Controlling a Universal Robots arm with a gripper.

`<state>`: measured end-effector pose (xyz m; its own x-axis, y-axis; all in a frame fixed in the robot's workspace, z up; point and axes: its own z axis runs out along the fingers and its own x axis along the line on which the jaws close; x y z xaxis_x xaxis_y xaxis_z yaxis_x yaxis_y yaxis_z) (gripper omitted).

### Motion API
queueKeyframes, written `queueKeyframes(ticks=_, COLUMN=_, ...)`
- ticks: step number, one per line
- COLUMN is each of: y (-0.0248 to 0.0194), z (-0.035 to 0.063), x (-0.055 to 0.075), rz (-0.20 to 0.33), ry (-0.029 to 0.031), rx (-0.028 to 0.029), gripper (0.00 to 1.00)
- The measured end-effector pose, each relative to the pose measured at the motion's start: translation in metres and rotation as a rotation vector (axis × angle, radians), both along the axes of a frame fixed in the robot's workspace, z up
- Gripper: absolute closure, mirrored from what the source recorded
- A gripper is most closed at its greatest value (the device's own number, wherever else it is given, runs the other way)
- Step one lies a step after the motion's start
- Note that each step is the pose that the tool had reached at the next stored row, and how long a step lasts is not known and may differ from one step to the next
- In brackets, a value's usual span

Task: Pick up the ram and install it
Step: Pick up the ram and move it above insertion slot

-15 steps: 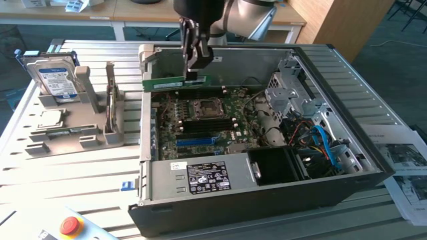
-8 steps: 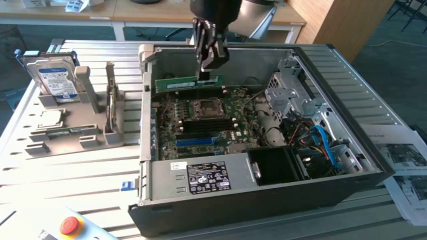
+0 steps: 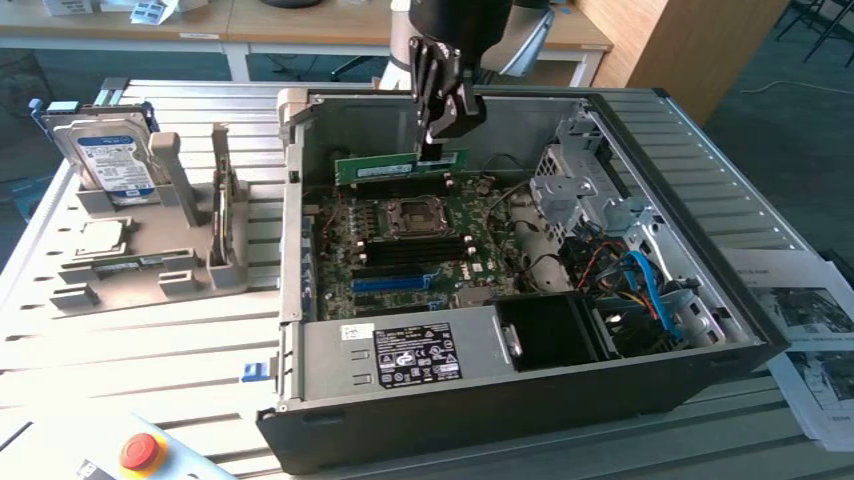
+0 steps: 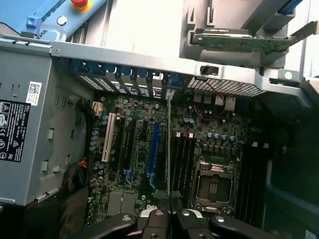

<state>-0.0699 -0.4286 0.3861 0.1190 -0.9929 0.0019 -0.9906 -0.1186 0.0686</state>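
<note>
The ram (image 3: 400, 166), a thin green circuit-board stick, hangs level above the motherboard (image 3: 461, 260) inside the open computer case (image 3: 534, 390). My gripper (image 3: 437, 152) comes down from above and is shut on the stick's top edge near its right end. In the wrist view the ram (image 4: 168, 144) appears edge-on as a thin line running out from between my gripper (image 4: 169, 219) fingers. It lies over the board beside the black memory slots (image 4: 185, 159), left of the processor socket (image 4: 213, 184).
A grey holder (image 3: 147, 275) to the exterior view's left carries a blue-labelled hard drive (image 3: 114, 160) and a square silver processor chip (image 3: 100, 238). The power supply (image 3: 414, 355), drive cage (image 3: 587, 190) and blue cables (image 3: 654, 295) crowd the case. A red stop button (image 3: 140, 452) sits in front.
</note>
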Motion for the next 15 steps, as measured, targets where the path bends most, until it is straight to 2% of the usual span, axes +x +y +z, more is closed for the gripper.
queueKeyframes(ticks=4, y=0.0001, z=0.0, x=0.0, rz=-0.004, ry=0.0, rx=0.0, gripper=0.88)
queueKeyframes(ticks=9, y=0.0001, z=-0.0003, x=0.0001, rz=-0.067, ry=0.0, rx=-0.0001, gripper=0.88)
queueKeyframes(ticks=13, y=0.0001, z=-0.0003, x=0.0001, rz=-0.068, ry=0.0003, rx=0.0, gripper=0.88)
queueKeyframes(ticks=15, y=0.0, z=-0.0003, x=0.0014, rz=-0.068, ry=0.0061, rx=0.0, gripper=0.88)
